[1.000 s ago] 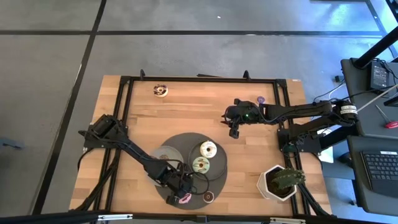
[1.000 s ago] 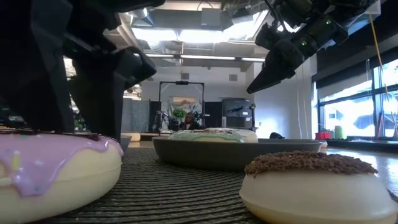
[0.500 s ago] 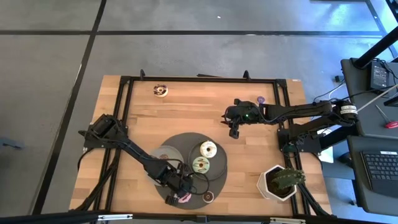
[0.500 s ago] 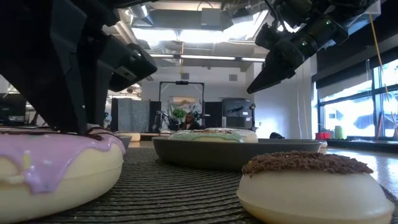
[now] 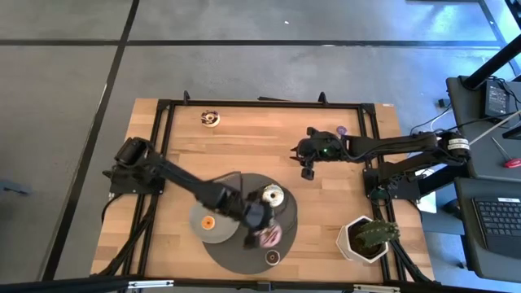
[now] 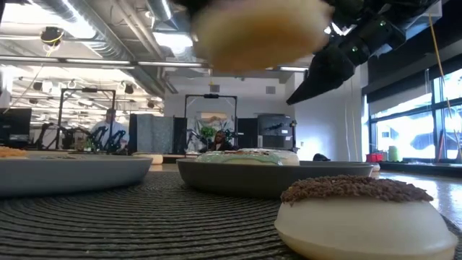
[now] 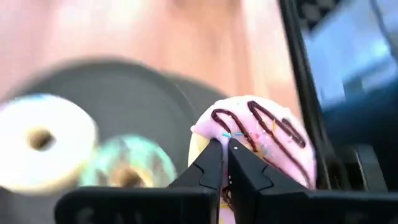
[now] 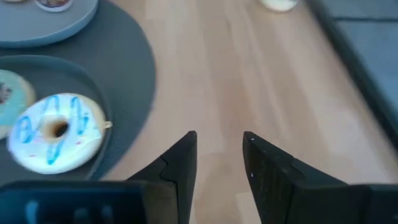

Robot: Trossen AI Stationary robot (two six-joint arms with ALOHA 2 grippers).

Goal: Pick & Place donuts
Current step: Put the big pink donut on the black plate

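Note:
My left gripper [image 5: 256,221] is shut on a pink donut with chocolate lines [image 7: 264,140], held in the air over the dark round mat [image 5: 232,254]; in the low view the donut [image 6: 256,29] shows high up. A cream donut [image 5: 273,195] and a green donut [image 7: 127,171] lie in the right grey plate [image 5: 286,213]. An orange donut [image 5: 209,223] lies on the left grey plate [image 5: 199,213]. A brown donut [image 5: 271,257] lies on the mat. My right gripper [image 5: 307,169] is open and empty above the bare wood. My left gripper holds the pink donut by its iced edge [image 7: 214,127], the two fingers [image 7: 208,165] nearly together. The fingers themselves hide the exact place of contact. The donut is lifted clear of the mat and sits tilted at the fingertips.
A chocolate-and-white donut [image 5: 211,119] lies at the far left of the table and a purple one [image 5: 340,130] at the far right. A white pot with a green plant [image 5: 366,238] stands at the near right. Bare wood lies between the mat and the far edge.
My left gripper has risen with the pink donut from the mat's near edge and gone toward the far and right, over the right plate's near side. The donut is lifted clear now. The left plate with the orange donut has come into view.

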